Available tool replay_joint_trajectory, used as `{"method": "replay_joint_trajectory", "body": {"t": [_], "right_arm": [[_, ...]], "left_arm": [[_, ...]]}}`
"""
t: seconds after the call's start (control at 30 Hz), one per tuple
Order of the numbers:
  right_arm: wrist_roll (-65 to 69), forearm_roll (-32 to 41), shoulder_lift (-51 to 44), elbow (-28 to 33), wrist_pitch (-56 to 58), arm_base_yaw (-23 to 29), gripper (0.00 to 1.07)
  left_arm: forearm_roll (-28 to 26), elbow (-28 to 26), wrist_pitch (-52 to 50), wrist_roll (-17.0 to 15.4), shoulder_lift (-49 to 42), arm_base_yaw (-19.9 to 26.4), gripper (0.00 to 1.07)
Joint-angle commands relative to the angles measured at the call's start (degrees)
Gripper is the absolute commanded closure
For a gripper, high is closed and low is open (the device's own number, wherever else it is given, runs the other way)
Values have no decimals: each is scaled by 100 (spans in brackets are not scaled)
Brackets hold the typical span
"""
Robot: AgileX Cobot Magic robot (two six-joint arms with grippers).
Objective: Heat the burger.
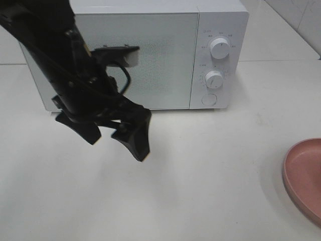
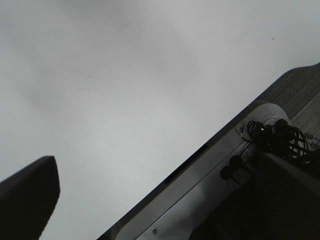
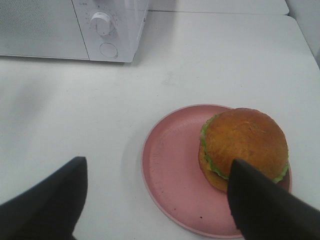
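Burger [image 3: 245,145] sits on pink plate [image 3: 170,170], microwave [image 1: 150,55] door shut, left gripper [image 1: 120,135] and right gripper [image 3: 155,200] both open, empty; off-centre grasp could squash or topple bun.

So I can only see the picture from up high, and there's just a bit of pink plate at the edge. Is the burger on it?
Observer: Yes. In the right wrist view the burger sits on the pink plate, toward one side of it, not in the middle.
Operator: Is a claw holding it?
Observer: No. The right gripper is open above the plate, with one finger in front of the burger in that view.
Operator: Can the other arm's camera see the burger?
Observer: No. The left wrist view shows only bare white table and a grey metal part with black cables, plus one dark finger.
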Motion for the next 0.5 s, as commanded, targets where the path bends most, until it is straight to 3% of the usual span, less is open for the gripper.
{"method": "replay_joint_trajectory", "body": {"t": [0.03,0.17,0.2,0.27,0.5], "right_arm": [[17,-34,-160,6,-34,-46,32],[17,-34,-160,6,-34,-46,32],[17,-34,-160,6,-34,-46,32],[17,-34,-160,6,-34,-46,32],[17,-34,-160,6,-34,-46,32]], "left_arm": [[11,-11,413,-11,-292,521,8],[109,-11,928,57,-670,1358,8],[109,-11,928,57,-670,1358,8],[223,-11,1134,57,-911,1925,8],[309,120,1301,57,-1432,2876,8]]}}
